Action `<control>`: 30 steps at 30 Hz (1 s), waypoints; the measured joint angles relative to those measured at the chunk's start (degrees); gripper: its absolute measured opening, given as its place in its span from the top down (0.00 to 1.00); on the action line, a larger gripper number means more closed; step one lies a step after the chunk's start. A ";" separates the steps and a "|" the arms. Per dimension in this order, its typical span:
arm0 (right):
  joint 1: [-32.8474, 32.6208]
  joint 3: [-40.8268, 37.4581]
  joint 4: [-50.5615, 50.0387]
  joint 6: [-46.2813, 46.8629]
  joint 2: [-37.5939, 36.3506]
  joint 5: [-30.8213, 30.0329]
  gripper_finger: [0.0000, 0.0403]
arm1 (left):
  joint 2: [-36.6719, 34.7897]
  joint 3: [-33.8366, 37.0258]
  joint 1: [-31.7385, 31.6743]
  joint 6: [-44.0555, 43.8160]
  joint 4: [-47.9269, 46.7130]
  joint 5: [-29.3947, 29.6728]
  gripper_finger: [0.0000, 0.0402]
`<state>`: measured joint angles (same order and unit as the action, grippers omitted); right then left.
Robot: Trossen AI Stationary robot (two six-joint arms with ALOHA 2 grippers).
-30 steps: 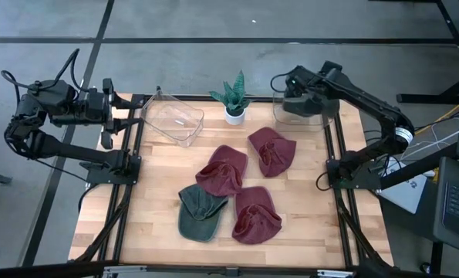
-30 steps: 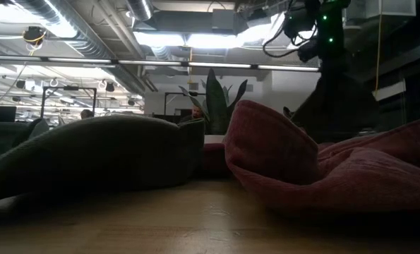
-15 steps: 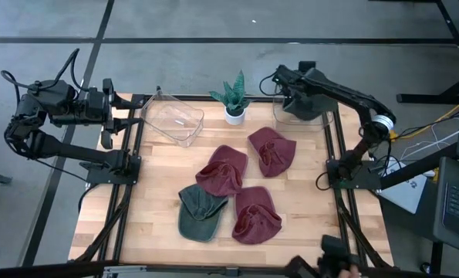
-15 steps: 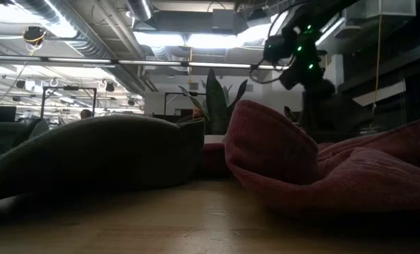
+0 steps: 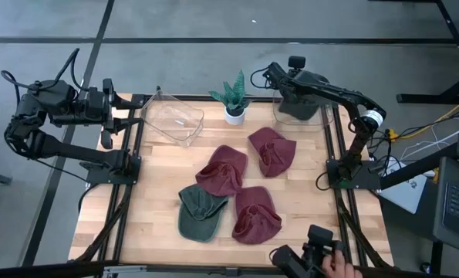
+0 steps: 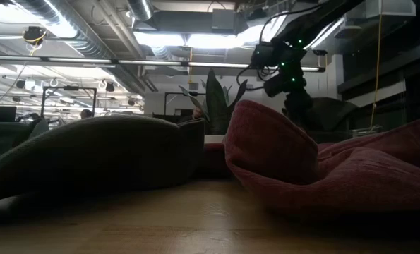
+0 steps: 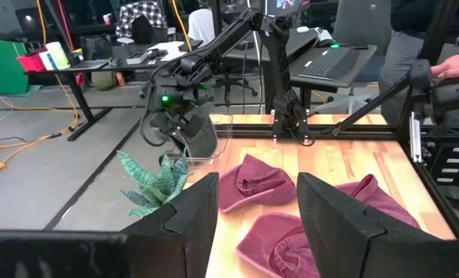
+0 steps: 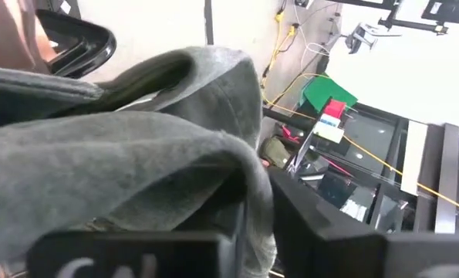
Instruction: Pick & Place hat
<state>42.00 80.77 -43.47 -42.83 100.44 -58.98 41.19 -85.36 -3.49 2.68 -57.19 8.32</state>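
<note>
A grey hat [image 5: 297, 109] hangs partly inside the clear bin [image 5: 322, 116] at the bench's [image 5: 306, 208] far right corner, its cloth draped over the right gripper [image 5: 285, 83], which is poised above that bin. The right wrist view shows the grey cloth lying between and over the fingers; whether the gripper grips the hat or has let go cannot be told. This appears to be the placing step: the next move calls for freeing the cloth fully into the bin, then lifting clear. Three red hats [image 5: 271, 150] and one green hat [image 5: 200, 214] lie mid-bench, awaiting pick-up. A second clear bin [image 5: 173, 117] and a small potted plant [image 5: 234, 99] stand along the far edge. The left gripper [image 7: 248, 205], fingers apart and empty, waits over the bench's left edge.
</note>
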 joint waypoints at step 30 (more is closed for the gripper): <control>-2.25 -0.11 -6.17 -2.71 -2.62 -3.69 0.58 | 0.00 -0.04 0.00 0.02 -2.82 -0.02 0.57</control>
<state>39.75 80.66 -49.63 -45.54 97.82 -62.67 41.19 -85.40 -3.49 2.70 -60.01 8.29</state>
